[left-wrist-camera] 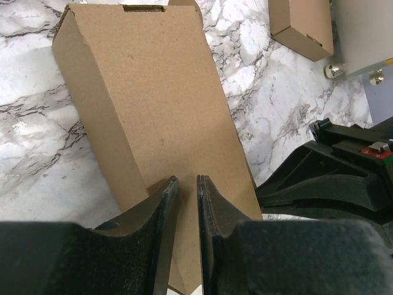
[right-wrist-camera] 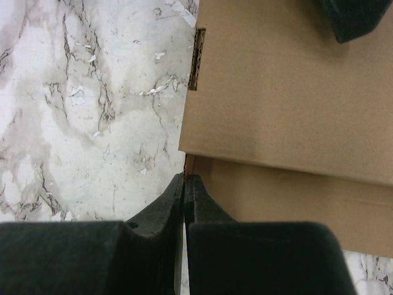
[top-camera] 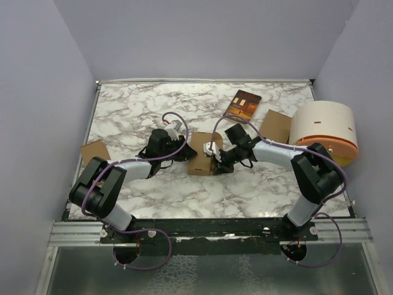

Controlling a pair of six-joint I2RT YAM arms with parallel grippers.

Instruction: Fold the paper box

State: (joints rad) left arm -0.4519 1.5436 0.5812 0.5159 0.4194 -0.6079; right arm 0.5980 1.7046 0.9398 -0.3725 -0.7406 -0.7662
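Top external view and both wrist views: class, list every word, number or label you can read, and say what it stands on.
No text can be read in any view.
paper box: plain cardboard, no print.
booklet: printed cover, too small to read.
white drum: dark slots and an orange band, no lettering legible.

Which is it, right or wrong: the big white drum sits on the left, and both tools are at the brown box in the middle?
Wrong. The top view shows the drum on the right. The left tool and the right tool are at the box in the middle.
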